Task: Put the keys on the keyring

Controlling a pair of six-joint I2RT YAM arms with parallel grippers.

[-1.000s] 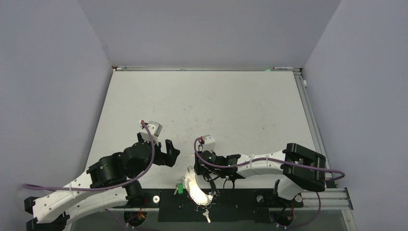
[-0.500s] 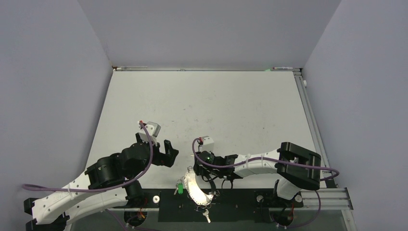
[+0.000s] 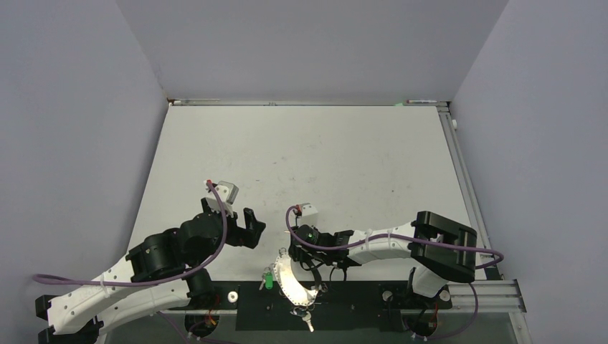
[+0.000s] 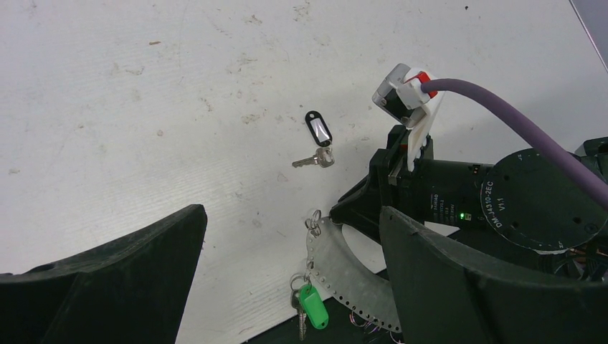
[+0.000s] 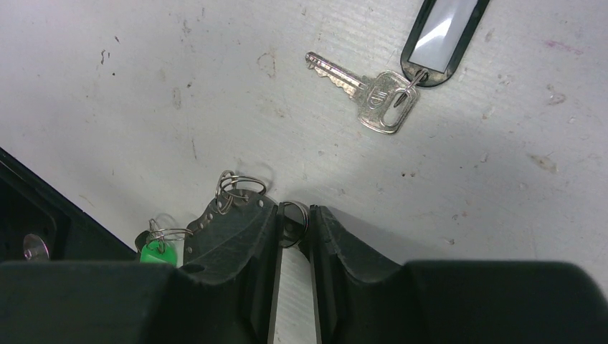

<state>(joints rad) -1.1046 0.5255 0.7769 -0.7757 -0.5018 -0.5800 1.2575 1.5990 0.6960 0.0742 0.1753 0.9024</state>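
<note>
The keyring's curved pale strap (image 3: 288, 276) lies at the table's near edge, with a green piece (image 3: 268, 280) and small silver rings on it. In the left wrist view the strap (image 4: 349, 271), the green piece (image 4: 313, 304) and a hanging key show clearly. My right gripper (image 5: 294, 217) is shut on a small split ring (image 5: 292, 223) at the strap's top end. A loose silver key (image 5: 378, 102) with a black tag (image 5: 444, 27) lies on the table just beyond it; it also shows in the left wrist view (image 4: 315, 159). My left gripper (image 4: 290, 215) is open and empty, left of the strap.
A black base rail (image 3: 358, 297) runs along the near edge under the strap's lower end, and another key (image 3: 308, 323) hangs over it. Purple cables (image 3: 236, 222) loop over both wrists. The grey walls stand at the left, right and far sides.
The right arm has drawn a little to the left, its gripper still at the strap's top end. The left gripper has barely moved.
</note>
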